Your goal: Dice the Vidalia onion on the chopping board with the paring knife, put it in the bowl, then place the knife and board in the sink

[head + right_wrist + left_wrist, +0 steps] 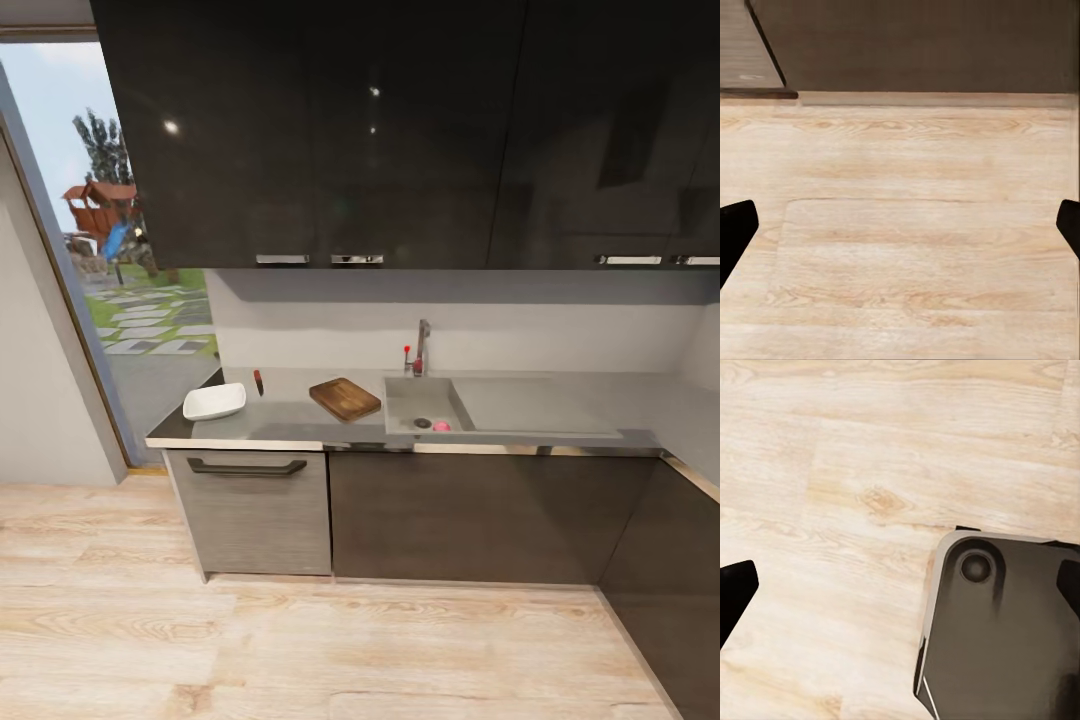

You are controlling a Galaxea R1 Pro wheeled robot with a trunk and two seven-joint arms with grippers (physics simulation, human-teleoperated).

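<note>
The robot stands back on the light wooden floor (300, 640), so the step in hand, I judge, is rolling up square to the rectangular stainless-steel sink (425, 405). There the small pinkish-red Vidalia onion (441, 426) lies beside the drain, near the front wall. Both the left gripper (900, 592) and right gripper (900, 232) hang wide apart, empty, over the floor. Best to stop centred on the basin, clear of the dark-brown wooden chopping board (345, 398).

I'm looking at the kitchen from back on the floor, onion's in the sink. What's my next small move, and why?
Probably roll the base forward toward the sink. The Vidalia onion sits by the drain, a stretch of wooden floor lies before the cabinets, and both wrist views look down at floor with open fingers, holding nothing.
</note>
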